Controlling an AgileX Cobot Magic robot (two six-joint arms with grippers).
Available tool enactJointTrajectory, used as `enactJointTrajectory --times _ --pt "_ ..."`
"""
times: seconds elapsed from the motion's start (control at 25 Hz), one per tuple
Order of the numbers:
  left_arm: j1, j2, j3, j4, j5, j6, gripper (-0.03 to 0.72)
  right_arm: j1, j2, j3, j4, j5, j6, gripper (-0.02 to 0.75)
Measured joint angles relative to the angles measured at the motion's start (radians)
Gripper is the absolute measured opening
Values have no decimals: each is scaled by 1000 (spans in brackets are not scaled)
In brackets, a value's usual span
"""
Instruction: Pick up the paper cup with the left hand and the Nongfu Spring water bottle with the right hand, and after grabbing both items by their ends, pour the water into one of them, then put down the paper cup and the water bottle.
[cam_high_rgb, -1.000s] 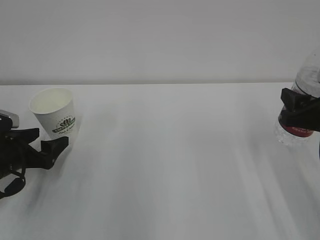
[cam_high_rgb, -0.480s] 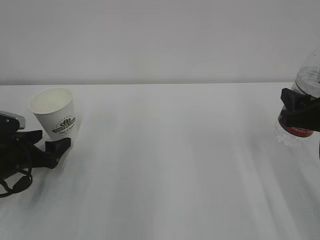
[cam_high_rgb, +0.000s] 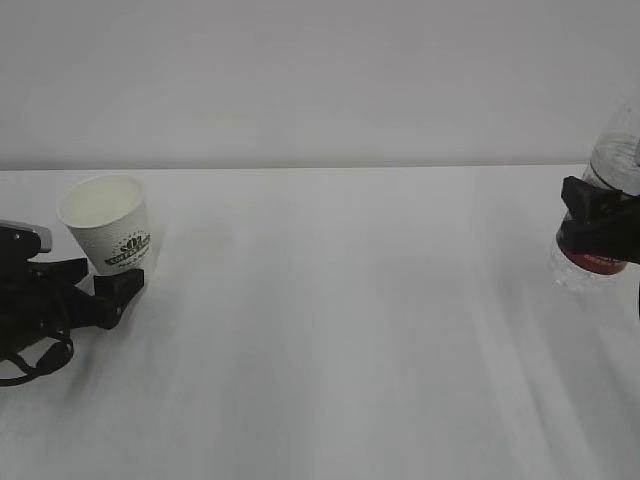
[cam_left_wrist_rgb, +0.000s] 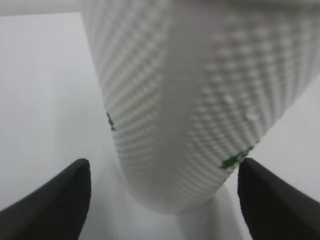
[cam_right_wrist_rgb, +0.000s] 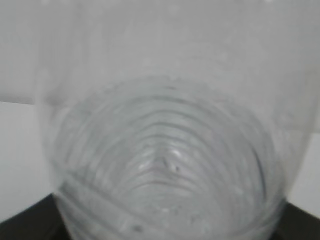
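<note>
The white table takes up nearly everything, running back to a pale wall, and across its broad middle nothing has changed in the last second. At the far right edge the Nongfu Spring water bottle leans a little, its clear ribbed body and red label partly cut off by the frame, and the right hand is clamped around it at label height; neither has budged since the earlier frames. From the right wrist view the bottle fills the picture, ribs ringing down toward its base, with dark jaw tips just showing at the two lower corners against it. On the left stands the paper cup, tilted, green logo facing near, in the same spot as before. The left hand is what differs: it has crept right and slightly farther in, so its near jaw tip now sits just at the cup's foot. Its jaws are spread wide and grip nothing; in the left wrist view the cup stands between the two black tips with a clear gap only on the left.
</note>
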Motion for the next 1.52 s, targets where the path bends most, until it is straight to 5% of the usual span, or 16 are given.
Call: enactJointTrajectory --times 1.24,1.52 --pt "0 6 -126 41 0 -66 690 0 0 0 -1 16 0 476" --pt "0 6 -126 44 0 -68 609 0 0 0 -1 23 0 476"
